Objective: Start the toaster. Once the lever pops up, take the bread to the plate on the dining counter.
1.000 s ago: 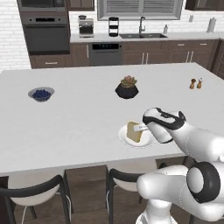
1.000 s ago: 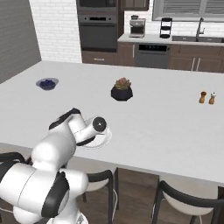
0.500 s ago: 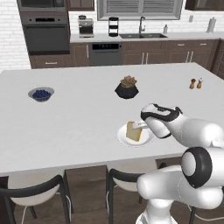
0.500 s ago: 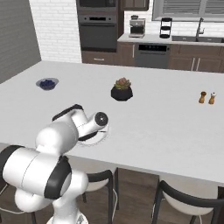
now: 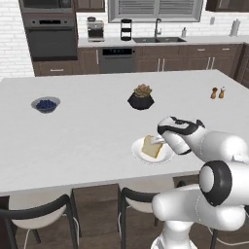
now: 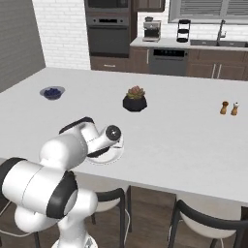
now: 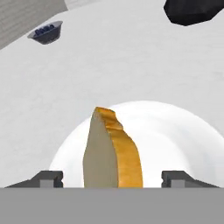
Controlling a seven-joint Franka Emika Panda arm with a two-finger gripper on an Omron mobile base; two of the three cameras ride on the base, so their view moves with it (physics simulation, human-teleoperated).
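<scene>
While the bread stands up on its edge on the plate, the gripper sits low right at it w/ its two fingers wide apart. One fingertip is on one side of the slice & the other is on the other side, each w/ a gap, so the fingers are not pinching the bread. The slice has a pale tan face & an orange crust on the edge. It leans a bit.

In the left base view the bread is on the white plate, near the front edge of the big white counter. The gripper is at the right side of the slice, and the white arm bends in from the lower right. In the right base view the arm covers most of the plate, so I can't see the bread there.

Farther back on the counter, about in the middle, is a dark pot w/ a small plant. It is well apart from the plate. A small bowl of blue berries is far off to the left. Two little shakers stand close together on the right side.

Dark chairs are tucked under the front of the counter. Behind it are brown cabinets, a wall oven, a coffee maker & a sink tap.
</scene>
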